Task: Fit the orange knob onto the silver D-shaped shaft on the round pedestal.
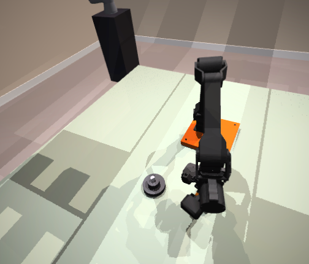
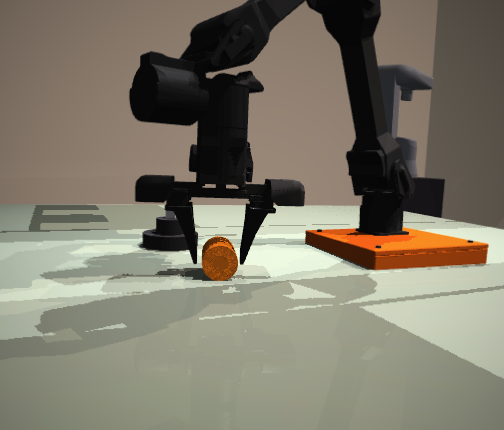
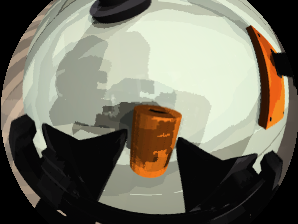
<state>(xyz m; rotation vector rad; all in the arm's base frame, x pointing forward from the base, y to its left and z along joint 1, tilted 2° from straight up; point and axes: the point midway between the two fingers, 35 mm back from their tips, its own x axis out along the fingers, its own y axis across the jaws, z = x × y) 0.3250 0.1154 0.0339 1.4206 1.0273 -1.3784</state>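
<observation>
The orange knob [image 2: 220, 258] [image 3: 154, 139] lies on its side on the table, one round end facing the exterior camera. My gripper [image 2: 217, 261] [image 3: 152, 137] points straight down over it, open, with one finger on each side of the knob and the tips near the table. The round dark pedestal [image 1: 154, 186] [image 2: 162, 240] [image 3: 120, 4] stands a short way beyond the knob, and the silver D-shaped shaft [image 1: 152, 178] sticks up bare from its middle. In the top view the wrist hides the fingers and almost all of the knob.
The arm's orange base plate [image 1: 232, 130] [image 2: 401, 250] [image 3: 268, 76] lies to one side of the knob. A tall black pillar [image 1: 117, 43] stands at the far corner of the table.
</observation>
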